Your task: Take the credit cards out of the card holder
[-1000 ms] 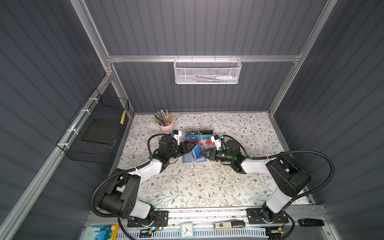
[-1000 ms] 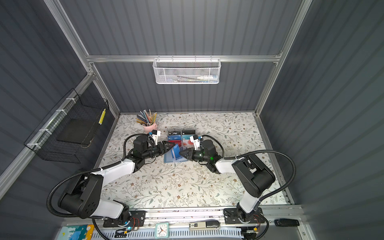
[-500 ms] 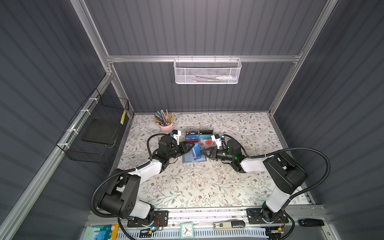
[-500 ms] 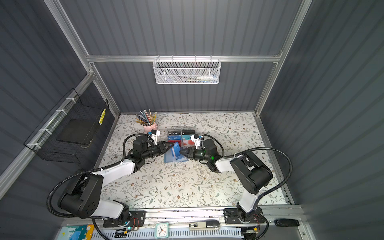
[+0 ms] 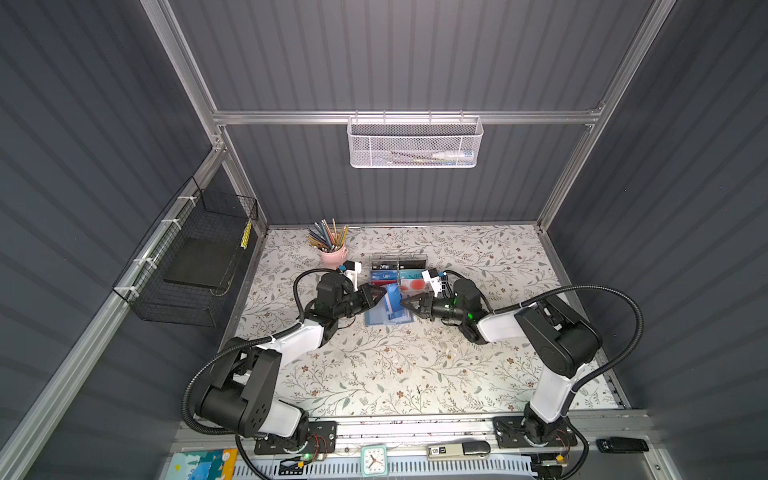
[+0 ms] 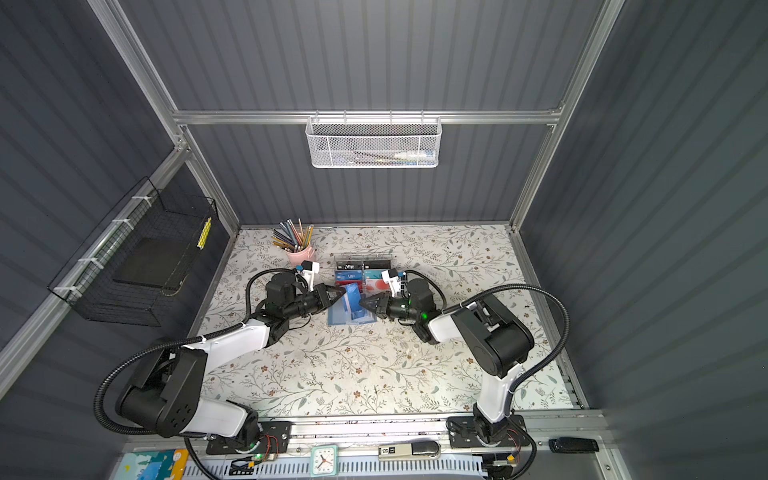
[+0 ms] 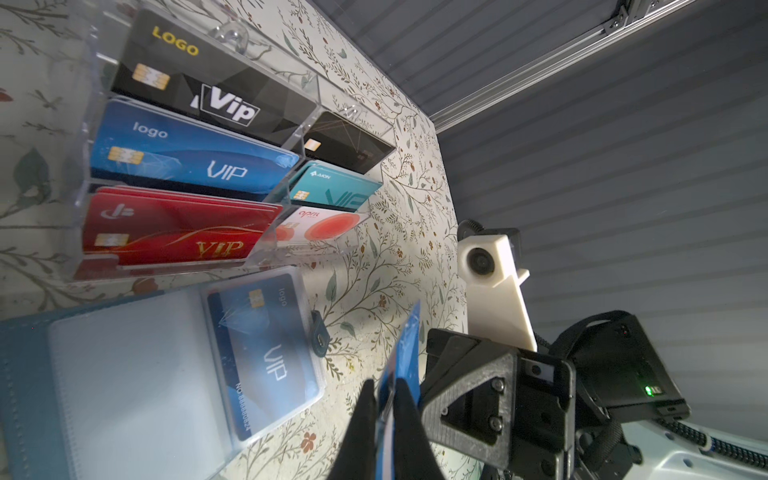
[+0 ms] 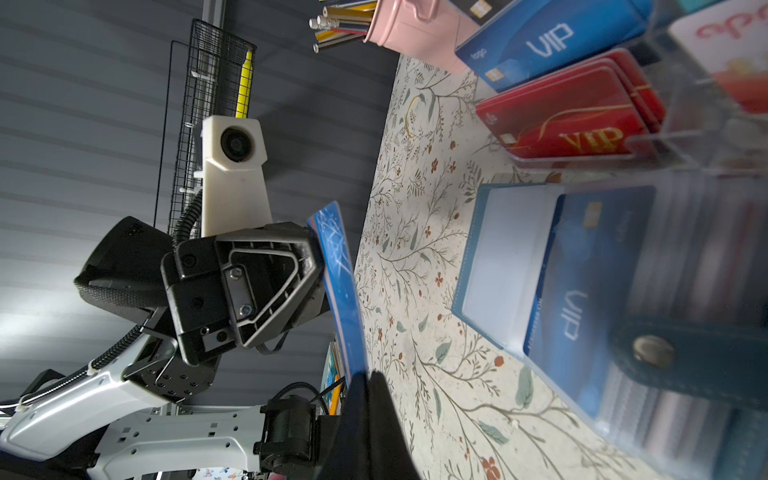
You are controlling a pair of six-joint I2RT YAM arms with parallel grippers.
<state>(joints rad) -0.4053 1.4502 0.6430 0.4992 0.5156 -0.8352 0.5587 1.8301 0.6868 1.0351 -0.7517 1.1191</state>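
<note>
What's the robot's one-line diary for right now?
left gripper: shut on blue card | right gripper: shut on it too | card holder: open, another card sleeved

Dark grey ribbed walls (image 5: pixel 415 54) close in on three sides, held by a silver metal frame (image 5: pixel 291 117) whose crossbar runs along the back. A white mesh basket (image 5: pixel 413 143) hangs from that bar with a few pens (image 5: pixel 451 154) lying in it. On the left wall a black wire basket (image 5: pixel 187 266) is tied to a slanting rail, with a dark slab (image 5: pixel 199 262) inside and a yellow marker (image 5: pixel 247 235) at its far end. The table (image 5: pixel 395 374) is pale, printed with leaves and small flowers, and lit brightest near the front. A pink cup (image 5: pixel 333 257) of coloured pencils (image 5: pixel 328 235) stands at the back left. Along the front edge sit a small clock (image 5: pixel 374 459) and a colourful booklet (image 5: pixel 203 465).
</note>
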